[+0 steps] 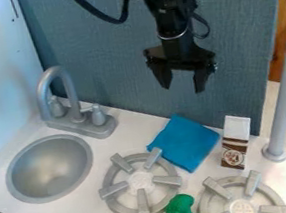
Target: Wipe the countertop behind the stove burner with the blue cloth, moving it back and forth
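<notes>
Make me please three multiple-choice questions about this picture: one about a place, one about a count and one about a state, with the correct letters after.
1. Where does the blue cloth lie?
A) In the sink
B) Under the faucet
C) On the counter, beside the brown-and-white carton

2. How many round grey burners show?
A) Two
B) Three
C) Four

3. How is the gripper?
A) Shut on the carton
B) Open, holding nothing
C) Open, with its fingertips in the sink

Key:
1: C. The cloth lies flat on the white surface, just left of the carton.
2: A. One is left of the green toy, the other right of it.
3: B. Its two fingers hang well apart, with only the blue-grey panel behind them.
</notes>
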`<state>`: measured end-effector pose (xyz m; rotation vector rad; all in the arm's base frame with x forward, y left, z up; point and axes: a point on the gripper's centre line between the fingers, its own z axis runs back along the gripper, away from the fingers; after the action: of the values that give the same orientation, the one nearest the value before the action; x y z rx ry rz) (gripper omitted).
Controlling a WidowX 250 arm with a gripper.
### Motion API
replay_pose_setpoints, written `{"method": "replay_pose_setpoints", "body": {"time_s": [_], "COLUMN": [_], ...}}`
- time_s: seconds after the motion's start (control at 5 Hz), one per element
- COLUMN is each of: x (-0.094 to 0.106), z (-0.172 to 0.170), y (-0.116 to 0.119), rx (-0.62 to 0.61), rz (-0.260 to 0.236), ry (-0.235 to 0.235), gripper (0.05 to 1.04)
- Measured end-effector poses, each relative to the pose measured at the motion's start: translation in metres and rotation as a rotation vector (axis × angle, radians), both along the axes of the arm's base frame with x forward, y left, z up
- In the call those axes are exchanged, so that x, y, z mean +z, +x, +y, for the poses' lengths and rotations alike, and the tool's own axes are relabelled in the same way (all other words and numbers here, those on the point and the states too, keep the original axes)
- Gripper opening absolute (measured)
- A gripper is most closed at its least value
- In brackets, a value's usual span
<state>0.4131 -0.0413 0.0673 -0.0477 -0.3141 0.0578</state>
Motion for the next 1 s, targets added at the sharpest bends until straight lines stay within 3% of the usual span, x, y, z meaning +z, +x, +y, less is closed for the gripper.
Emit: {"method": "replay_pose_setpoints", "body": {"time_s": [0.4, 0.8, 1.0], "x": [-0.034, -0.058, -0.068], "z": [0.0, 0.023, 0.024], "y": [0.0, 0.019, 0.027], "rx": [-0.01, 0.006, -0.024], "rz": [0.085, 0.09, 0.07], "ry": [0.011, 0.028, 0.027], "gripper": [1.001, 1.001, 1.001]}}
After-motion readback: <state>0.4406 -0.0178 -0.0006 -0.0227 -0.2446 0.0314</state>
